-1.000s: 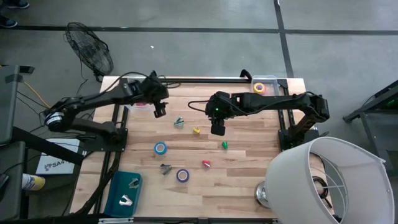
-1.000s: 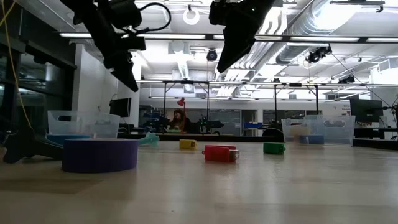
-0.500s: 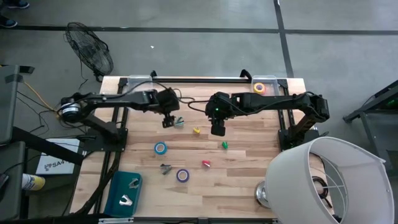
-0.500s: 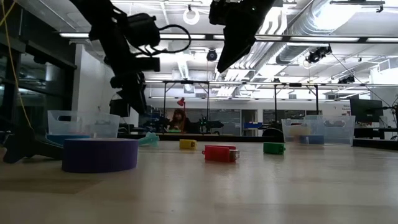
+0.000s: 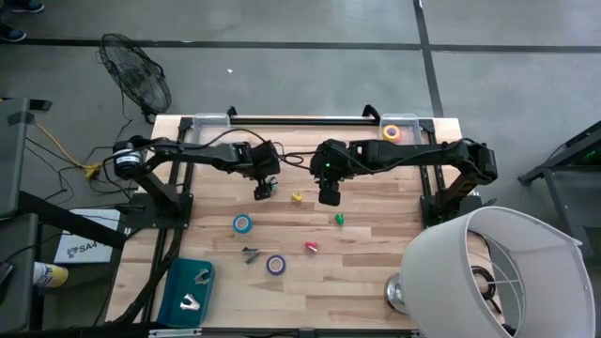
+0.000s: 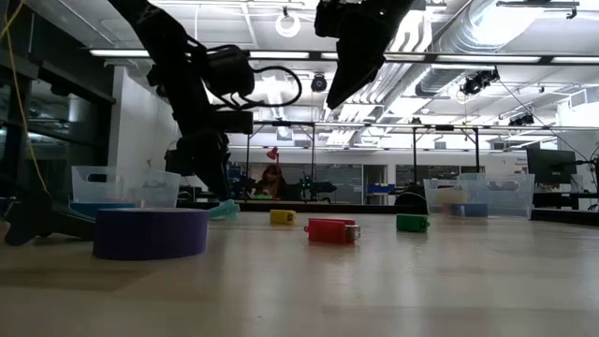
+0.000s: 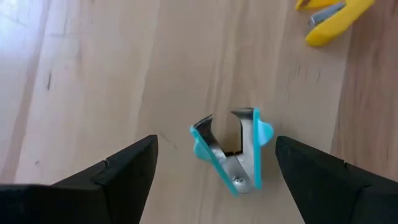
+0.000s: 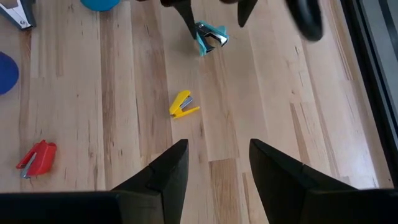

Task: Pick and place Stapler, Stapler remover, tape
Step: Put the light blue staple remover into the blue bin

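Note:
A teal stapler remover [image 7: 231, 152] lies flat on the wooden table [image 5: 376, 272], jaws toward the right side. My left gripper [image 7: 216, 142] hangs low over it, open, one finger on either side and clear of it; the high view shows that gripper [image 5: 264, 189] at the table's middle left. To its right are a yellow stapler [image 5: 297, 196], a green stapler [image 5: 339, 219] and a red stapler [image 5: 311, 247]. Blue tape [image 5: 242, 223] and purple tape [image 5: 275, 265] lie nearer the front. My right gripper [image 8: 217, 149] waits open above the table's middle, holding nothing.
A grey stapler remover [image 5: 249, 253] lies between the two tapes. A teal tray [image 5: 188, 291] with stapler removers sits at the front left corner. A clear bin holding a yellow tape [image 5: 392, 132] stands at the far right. A lampshade [image 5: 493, 272] overhangs the front right.
My left gripper has come down and moved toward the table's right and near edges, tipping more steeply downward, until its fingers straddle the teal stapler remover. The remover has stayed where it was.

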Tool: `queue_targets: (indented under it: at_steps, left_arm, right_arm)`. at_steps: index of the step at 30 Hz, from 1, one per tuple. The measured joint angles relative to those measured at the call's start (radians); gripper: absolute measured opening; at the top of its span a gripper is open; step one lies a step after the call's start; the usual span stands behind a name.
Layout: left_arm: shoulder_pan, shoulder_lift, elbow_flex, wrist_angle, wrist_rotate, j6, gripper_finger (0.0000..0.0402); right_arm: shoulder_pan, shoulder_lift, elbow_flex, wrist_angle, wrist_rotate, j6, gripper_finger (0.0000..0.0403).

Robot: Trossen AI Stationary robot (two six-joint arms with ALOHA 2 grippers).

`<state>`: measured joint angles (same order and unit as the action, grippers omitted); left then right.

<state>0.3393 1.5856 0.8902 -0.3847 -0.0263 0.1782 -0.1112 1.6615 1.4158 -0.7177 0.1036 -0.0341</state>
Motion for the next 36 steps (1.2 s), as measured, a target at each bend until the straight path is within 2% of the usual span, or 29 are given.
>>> queue_targets:
  at_steps: [29, 32, 36]
  left_arm:
    - [-0.001, 0.084, 0.0, 0.055, 0.064, -0.136, 0.032]
    - [-0.001, 0.084, 0.0, 0.068, 0.062, -0.156, 0.031]
    - [0.0, 0.084, 0.0, 0.07, 0.063, -0.167, 0.0277]
  right_arm:
    - [0.0, 0.0, 0.0, 0.004, 0.001, -0.015, 0.0161]
    - [0.0, 0.0, 0.0, 0.004, 0.0, -0.015, 0.0161]
    - [0.0, 0.0, 0.0, 0.004, 0.0, -0.015, 0.0161]
